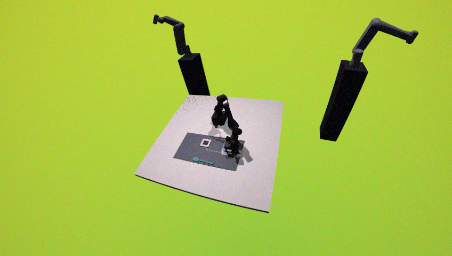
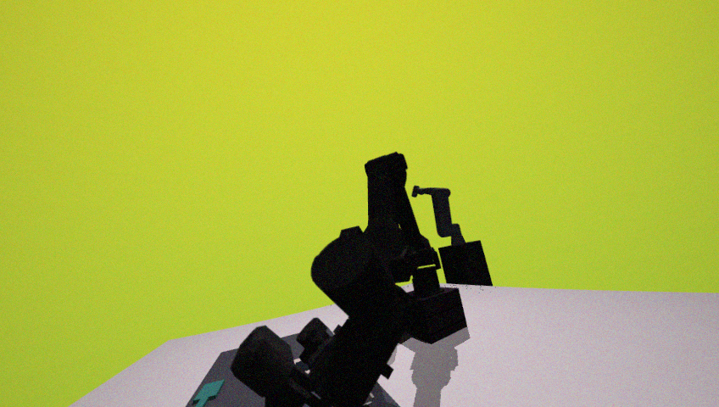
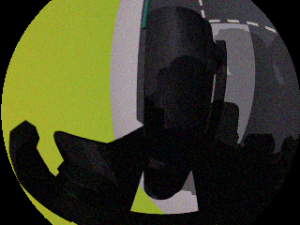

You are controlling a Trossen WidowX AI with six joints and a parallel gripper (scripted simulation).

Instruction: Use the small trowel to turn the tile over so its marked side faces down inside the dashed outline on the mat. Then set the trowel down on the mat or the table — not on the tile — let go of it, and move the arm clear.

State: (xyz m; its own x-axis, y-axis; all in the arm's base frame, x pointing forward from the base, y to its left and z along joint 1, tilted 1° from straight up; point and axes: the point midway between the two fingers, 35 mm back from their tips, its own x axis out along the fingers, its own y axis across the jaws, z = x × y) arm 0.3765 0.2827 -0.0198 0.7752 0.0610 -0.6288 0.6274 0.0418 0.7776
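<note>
The tile, pale-edged with a dark square in its middle, lies flat on the grey mat with its marked side up. It is at the left of the dashed outline. The trowel has a thick dark handle above a flat grey blade. It is at the mat's right end, its blade by the outline's right edge. My gripper is shut on its handle. The fingers and arm hide much of the trowel. I cannot tell whether the blade touches the mat.
A teal spatula-shaped tool lies near the mat's front edge; a sliver shows in the wrist view. The mat lies on a pale table. Two other arms on black pedestals stand beyond the table.
</note>
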